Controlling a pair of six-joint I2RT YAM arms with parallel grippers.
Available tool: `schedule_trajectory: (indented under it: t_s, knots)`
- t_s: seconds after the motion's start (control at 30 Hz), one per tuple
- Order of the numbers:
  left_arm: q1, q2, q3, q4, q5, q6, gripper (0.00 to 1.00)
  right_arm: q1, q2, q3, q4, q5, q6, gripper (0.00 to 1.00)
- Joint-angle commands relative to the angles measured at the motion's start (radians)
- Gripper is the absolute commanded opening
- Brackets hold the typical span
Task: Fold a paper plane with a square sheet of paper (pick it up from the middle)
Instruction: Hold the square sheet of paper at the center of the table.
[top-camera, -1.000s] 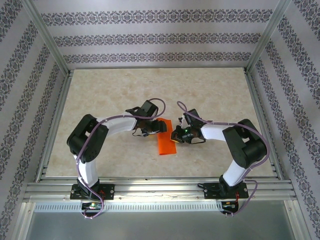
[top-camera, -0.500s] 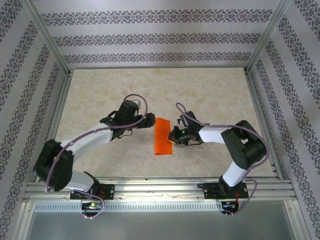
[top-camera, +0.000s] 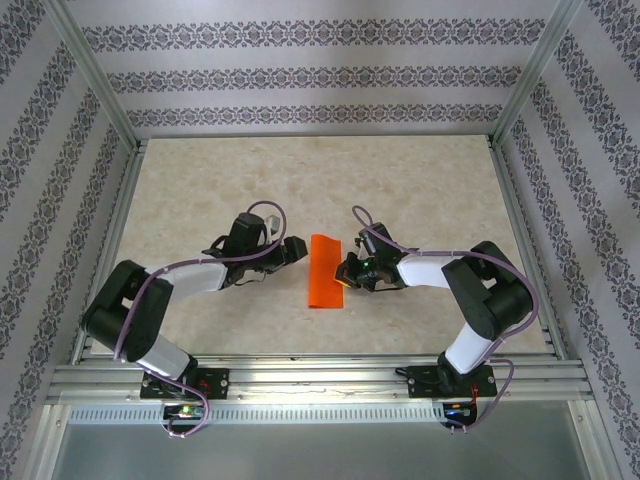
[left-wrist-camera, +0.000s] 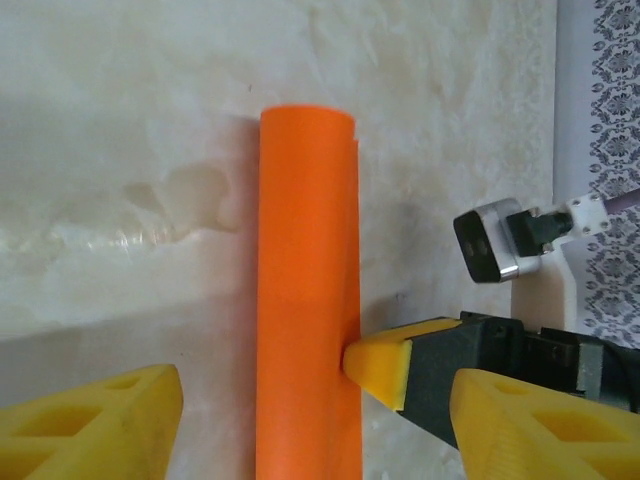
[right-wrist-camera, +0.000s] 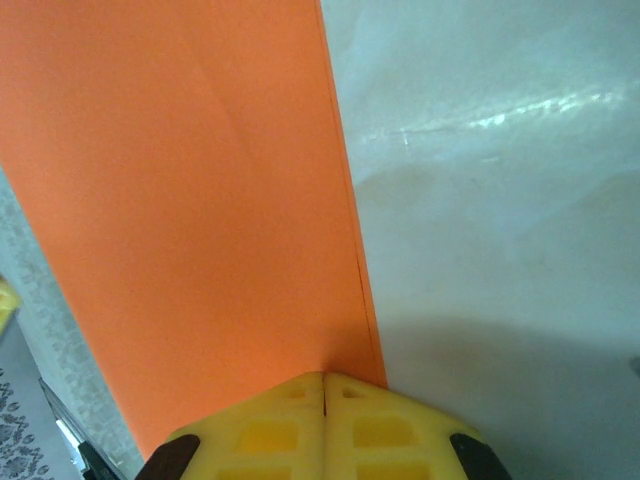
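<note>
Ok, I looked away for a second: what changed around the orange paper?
The left gripper drew back leftward off the folded orange paper, uncovering its far end; it sits open beside the left edge. The right gripper stayed shut at the paper's right edge.

The folded orange paper (top-camera: 325, 272) is matt and smooth. The marbled tabletop (top-camera: 420, 190) is glossy, with streaks of sheen. The yellow fingertips (left-wrist-camera: 100, 425) look like matt plastic, and the frame rails (top-camera: 320, 381) like brushed metal.

No readable text here, folks. The orange paper (top-camera: 325, 272) is plain, and the wall stripes (top-camera: 320, 78) are just ornament, not letters. No labels, brands or numbers I can make out.
</note>
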Motion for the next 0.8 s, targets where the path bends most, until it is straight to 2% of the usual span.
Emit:
schedule_trajectory:
  t_s: [0.0,0.17,0.23,0.33,0.5,0.63,0.77]
  knots:
    - [0.004,0.025,-0.001,0.129,0.079,-0.071,0.68,0.013,-0.009,-0.022,-0.032,0.037,0.002,0.00]
    - [-0.004,0.096,0.064,0.031,0.095,-0.026,0.61,0.014,-0.007,-0.019,-0.020,0.035,0.007,0.00]
    - [-0.012,0.123,0.078,0.027,0.106,-0.019,0.56,0.014,-0.008,-0.016,-0.021,0.034,0.007,0.00]
    - [-0.024,0.160,0.099,0.032,0.122,-0.021,0.55,0.014,-0.011,-0.016,-0.026,0.034,0.005,0.00]
    - [-0.035,0.191,0.130,-0.051,0.076,0.010,0.54,0.014,-0.015,-0.016,-0.029,0.032,0.004,0.00]
    - [-0.051,0.213,0.189,-0.182,0.033,0.073,0.50,0.014,-0.013,-0.015,-0.027,0.032,0.005,0.00]
    - [-0.065,0.235,0.218,-0.217,0.028,0.092,0.45,0.014,-0.015,-0.013,-0.026,0.029,0.005,0.00]
